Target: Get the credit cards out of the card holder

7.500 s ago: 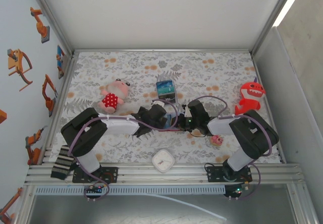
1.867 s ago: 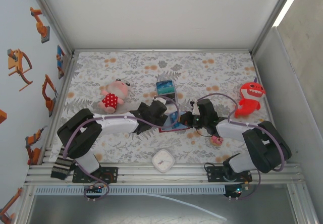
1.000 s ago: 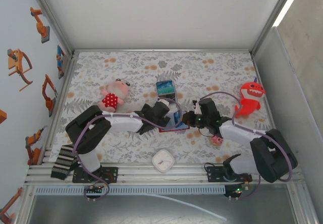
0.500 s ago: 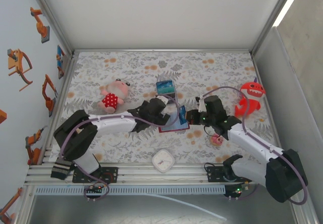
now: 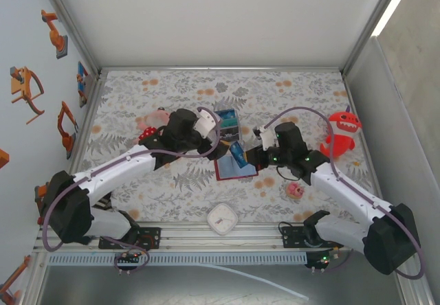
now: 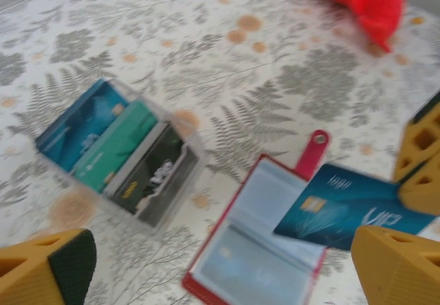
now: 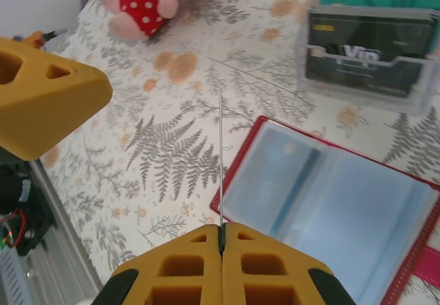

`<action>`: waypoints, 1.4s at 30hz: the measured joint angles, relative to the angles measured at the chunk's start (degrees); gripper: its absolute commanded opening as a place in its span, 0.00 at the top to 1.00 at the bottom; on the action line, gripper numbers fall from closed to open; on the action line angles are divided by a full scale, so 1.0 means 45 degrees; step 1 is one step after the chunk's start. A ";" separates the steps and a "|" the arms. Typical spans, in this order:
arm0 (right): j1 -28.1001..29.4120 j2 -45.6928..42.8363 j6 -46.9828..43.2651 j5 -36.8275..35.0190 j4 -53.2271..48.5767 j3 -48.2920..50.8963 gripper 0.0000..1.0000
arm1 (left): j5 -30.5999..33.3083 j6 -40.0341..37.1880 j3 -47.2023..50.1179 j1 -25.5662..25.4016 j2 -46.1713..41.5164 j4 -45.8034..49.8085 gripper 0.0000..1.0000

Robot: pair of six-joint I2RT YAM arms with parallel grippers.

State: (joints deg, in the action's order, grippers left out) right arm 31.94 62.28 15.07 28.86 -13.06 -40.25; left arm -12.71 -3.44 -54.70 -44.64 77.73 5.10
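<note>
The card holder (image 5: 235, 171) lies open and flat on the floral cloth, red-edged with blue-grey pockets (image 6: 265, 246) and its snap tab (image 6: 311, 155) pointing away. My right gripper (image 5: 249, 155) is shut on a teal-blue credit card (image 5: 238, 154), lifted clear above the holder's right half. That card (image 6: 350, 205) shows face-up in the left wrist view. In the right wrist view it is a thin edge (image 7: 221, 154) rising from the gripper (image 7: 221, 233) over the card holder (image 7: 330, 209). My left gripper (image 5: 214, 145) hangs open above the holder, with its yellow fingers (image 6: 48, 270) wide apart.
A clear plastic box (image 5: 227, 122) of upright cards (image 6: 117, 150) stands just behind the holder. A pink plush (image 5: 150, 132) lies at the left and a red shark toy (image 5: 340, 132) at the right. Nearer the front are a small pink toy (image 5: 295, 190) and a white clock (image 5: 223, 219).
The right gripper has lifted with the card, drawing it clear of the holder, which has dropped flat. The left arm has let go and risen up and slightly back.
</note>
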 measured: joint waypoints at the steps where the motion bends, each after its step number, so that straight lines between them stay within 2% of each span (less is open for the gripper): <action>1: 0.0058 0.0039 -0.0253 0.0160 -0.0044 -0.0141 1.00 | -0.0563 -0.0141 -0.0112 0.0141 -0.0005 0.0117 0.11; 5: 0.0180 0.0160 -0.1423 0.1025 -0.0476 -0.0879 1.00 | -0.2705 -0.0869 -0.0515 0.0583 0.0000 0.0889 0.18; 9: 0.0204 0.0257 -0.2599 0.1807 -0.1069 -0.1637 1.00 | -0.4483 -0.1724 -0.0981 0.0617 0.0010 0.1846 0.31; 12: 0.0209 0.0374 -0.3245 0.2225 -0.1545 -0.2040 1.00 | -0.5484 -0.2302 -0.1341 0.0607 0.0112 0.2429 0.50; 14: 0.0209 0.0476 -0.3619 0.2472 -0.1792 -0.2205 1.00 | -0.6028 -0.2637 -0.1554 0.0607 0.0287 0.2798 0.69; 16: 0.0209 0.0597 -0.3876 0.2681 -0.2021 -0.2297 1.00 | -0.6431 -0.2890 -0.1647 0.0607 0.0505 0.3070 0.81; 21: 0.0209 0.0816 -0.4274 0.2720 -0.2579 -0.2312 1.00 | -0.7072 -0.3342 -0.1690 0.0593 0.0923 0.3648 0.98; 25: 0.0214 0.0797 -0.4367 0.2681 -0.2647 -0.2307 1.00 | -0.7232 -0.3575 -0.1846 0.0597 0.0962 0.3993 1.00; 26: 0.0219 0.0763 -0.4352 0.2628 -0.2647 -0.2307 0.94 | -0.7242 -0.3619 -0.1851 0.0597 0.0962 0.4012 1.00; 28: 0.0291 0.0665 -0.4226 0.2361 -0.2555 -0.2259 0.73 | -0.7252 -0.3653 -0.1851 0.0597 0.0957 0.3988 1.00; 31: 0.0282 0.0253 -0.3857 0.1715 -0.1885 -0.1865 0.58 | -0.7111 -0.3609 -0.1715 0.0593 0.0763 0.3920 1.00; 36: 0.0282 -0.1030 -0.2880 0.0699 -0.0393 -0.0393 0.51 | -0.6377 -0.2667 -0.0593 0.0631 -0.0423 0.2628 1.00; 42: 0.0282 -0.2895 -0.0918 0.0374 0.2273 0.2161 0.48 | -0.5712 0.0223 0.1171 0.0704 -0.1967 -0.0733 1.00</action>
State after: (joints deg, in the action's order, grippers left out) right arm 33.21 49.25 10.94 30.55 -2.83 -30.52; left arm -38.41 -2.44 -49.43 -41.47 68.88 1.80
